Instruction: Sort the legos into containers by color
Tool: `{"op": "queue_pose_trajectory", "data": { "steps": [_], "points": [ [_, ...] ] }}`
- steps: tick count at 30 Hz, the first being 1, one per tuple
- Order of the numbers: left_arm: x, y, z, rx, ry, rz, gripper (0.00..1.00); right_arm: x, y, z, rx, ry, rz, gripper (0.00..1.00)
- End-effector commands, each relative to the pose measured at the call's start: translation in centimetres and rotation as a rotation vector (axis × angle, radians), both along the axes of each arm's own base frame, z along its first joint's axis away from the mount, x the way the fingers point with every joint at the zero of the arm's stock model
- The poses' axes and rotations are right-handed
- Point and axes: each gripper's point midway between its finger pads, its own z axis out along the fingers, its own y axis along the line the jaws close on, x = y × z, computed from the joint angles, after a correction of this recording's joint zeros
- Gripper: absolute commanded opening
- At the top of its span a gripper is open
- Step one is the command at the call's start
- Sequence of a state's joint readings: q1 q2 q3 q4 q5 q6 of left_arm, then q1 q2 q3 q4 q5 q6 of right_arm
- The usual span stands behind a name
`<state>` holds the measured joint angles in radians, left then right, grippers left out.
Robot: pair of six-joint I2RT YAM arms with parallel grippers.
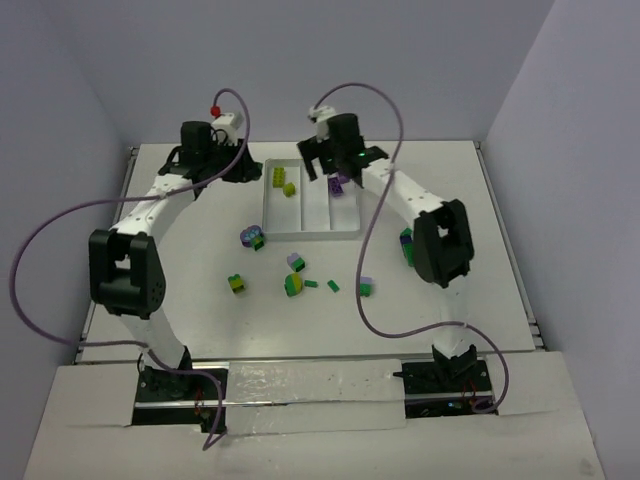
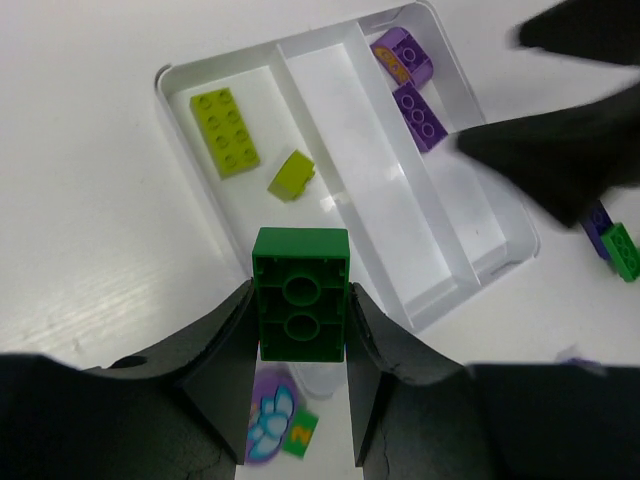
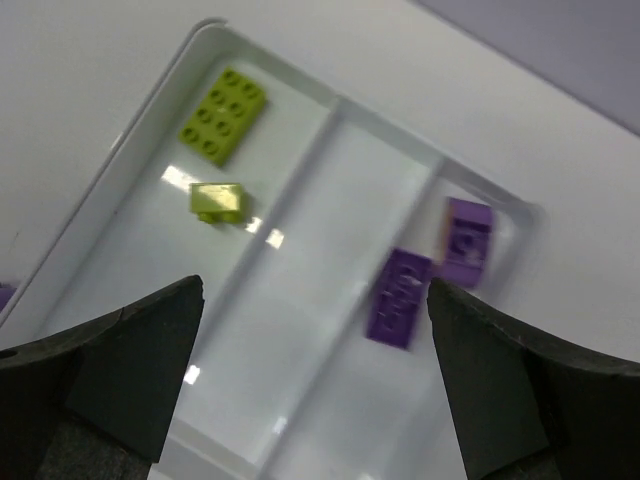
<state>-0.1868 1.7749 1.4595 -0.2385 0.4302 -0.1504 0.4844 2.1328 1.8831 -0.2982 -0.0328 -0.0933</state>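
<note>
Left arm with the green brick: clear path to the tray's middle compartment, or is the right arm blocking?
Probably yes. The left end effector holds the green brick beside the tray, and the middle compartment lies bare ahead. The right end effector hangs open above the tray, possibly crowding.

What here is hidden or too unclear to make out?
Top view: the green brick in the left hand is small and dark at that arm's fingertips.
Left wrist view: a flower-printed purple piece is half covered by brick and fingers.
Right wrist view: the near end of the tray is cut off by the bottom edge.
</note>
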Motion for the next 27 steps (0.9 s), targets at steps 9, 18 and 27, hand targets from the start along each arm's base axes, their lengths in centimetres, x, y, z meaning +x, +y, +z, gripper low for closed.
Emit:
{"op": "queue_pose_trajectory", "data": {
  "steps": [9, 18, 27],
  "points": [
    [8.0, -10.9, -3.6, 0.006, -0.088, -0.046, 0.01, -5.4, -16.6, 7.0, 0.108, -0.083, -0.293, 1.00],
    [11.0, -14.4, -7.2, 0.004, -0.103, -0.055, 0.05, -9.3, -16.5, 4.6, 0.106, -0.015, -0.226, 1.00],
    [13.0, -16.8, -8.5, -0.018, -0.132, -0.046, 0.39, -12.3, -15.7, 3.5, 0.070, 0.063, -0.103, 1.00]
  ]
}}
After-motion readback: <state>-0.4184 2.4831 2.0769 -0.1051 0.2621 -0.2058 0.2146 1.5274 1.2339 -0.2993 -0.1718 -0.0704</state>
